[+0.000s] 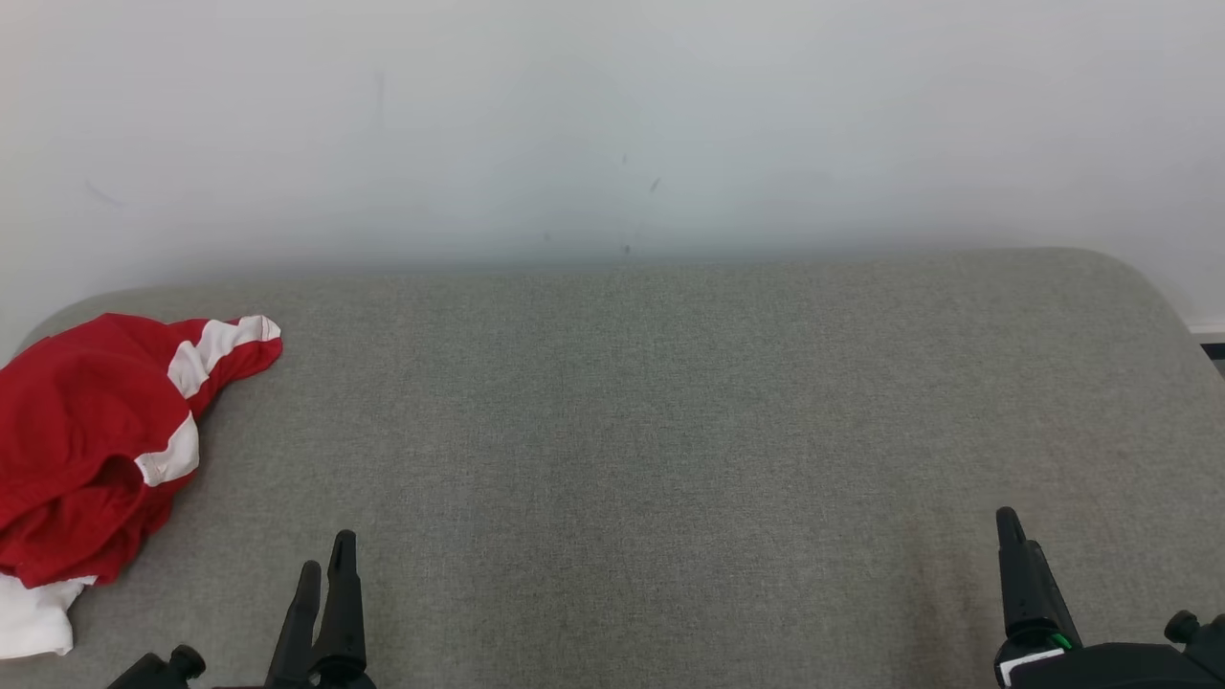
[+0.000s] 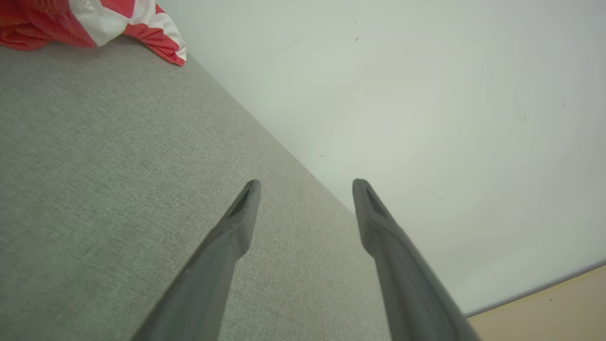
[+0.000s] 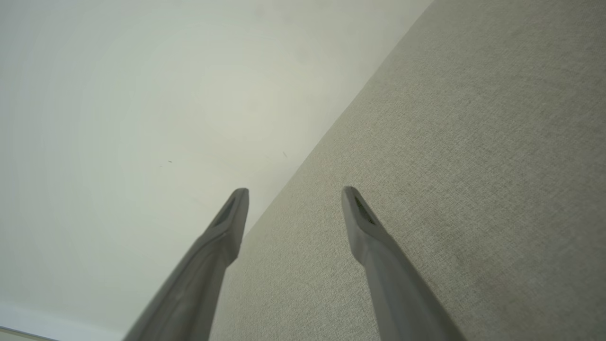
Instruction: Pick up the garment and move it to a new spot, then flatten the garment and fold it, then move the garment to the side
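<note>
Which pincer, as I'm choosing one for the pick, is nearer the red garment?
Left. The left pincer sits close beside the garment, to its right; the right pincer is far off across the grey surface.

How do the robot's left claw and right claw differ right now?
The left claw lies near the crumpled red-and-white garment; the right claw has bare grey cushion around it. In the head view the left claw tilts rightward, the right claw leftward. Both are dark, open, empty and point toward the white wall.
</note>
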